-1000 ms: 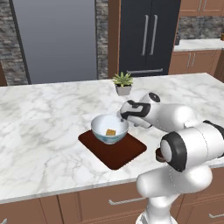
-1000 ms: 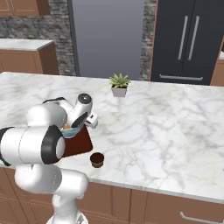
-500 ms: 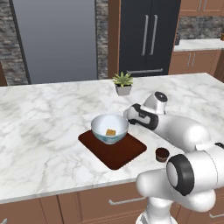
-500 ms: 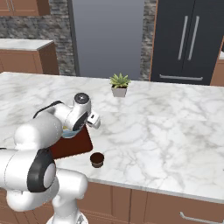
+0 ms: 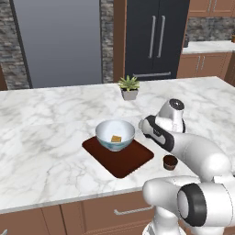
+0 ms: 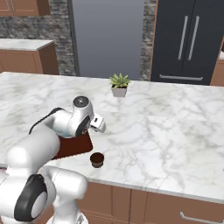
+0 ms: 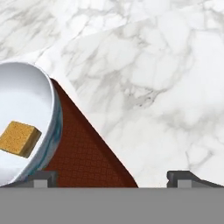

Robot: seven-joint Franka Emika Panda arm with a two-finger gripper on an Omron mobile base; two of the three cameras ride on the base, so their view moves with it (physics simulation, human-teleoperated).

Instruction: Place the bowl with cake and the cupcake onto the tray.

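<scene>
The wide white bowl point(image 5: 114, 134) stands on the dark reddish-brown tray point(image 5: 133, 160) with the small tan cake point(image 5: 115, 138) inside it. My gripper point(image 5: 143, 127) hovers just right of the bowl's rim, open and empty. In the hand view the bowl point(image 7: 26, 109) and cake point(image 7: 18, 138) fill the left, the tray point(image 7: 83, 148) runs under them, and the fingertips point(image 7: 43, 177) stand far apart. The dark brown cupcake point(image 5: 170, 162) sits on the marble to the right of the tray, near the counter's front edge. From the right, the cupcake point(image 6: 97, 159) lies below the gripper point(image 6: 99, 124), beside the tray point(image 6: 74, 144).
A small potted plant point(image 5: 129, 87) stands at the back of the marble island, also seen from the right point(image 6: 119, 84). The counter's front edge runs close to the cupcake. A fridge and dark cabinets stand behind the island.
The gripper has drawn a little to the right, away from the bowl's rim, and the elbow has swung out to the right. The bowl stays on the tray.
</scene>
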